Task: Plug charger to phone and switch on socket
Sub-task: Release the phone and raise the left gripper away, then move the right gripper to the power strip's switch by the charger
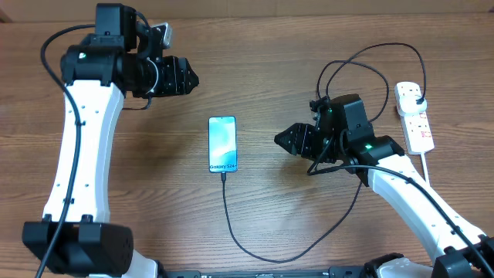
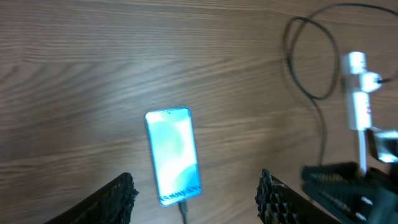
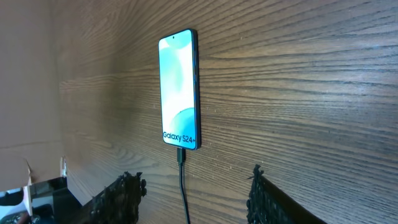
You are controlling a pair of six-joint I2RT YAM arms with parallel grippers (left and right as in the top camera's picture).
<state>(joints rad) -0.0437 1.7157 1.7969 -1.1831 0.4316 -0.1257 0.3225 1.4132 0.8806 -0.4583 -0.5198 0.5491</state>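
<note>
The phone (image 1: 222,144) lies flat mid-table, its screen lit light blue; it also shows in the left wrist view (image 2: 173,155) and the right wrist view (image 3: 179,88). The black charger cable (image 1: 231,225) has its tip in the phone's near end (image 3: 181,155), loops along the front and runs behind the right arm to a white plug in the white socket strip (image 1: 414,116). My left gripper (image 1: 191,78) is open and empty, up and left of the phone. My right gripper (image 1: 279,140) is open and empty, right of the phone, with the cable between its fingers in its wrist view.
The socket's thick white cord (image 1: 427,164) runs toward the front right. The charger cable forms loose loops (image 1: 363,69) at the back right, near the right arm. The table is bare brown wood.
</note>
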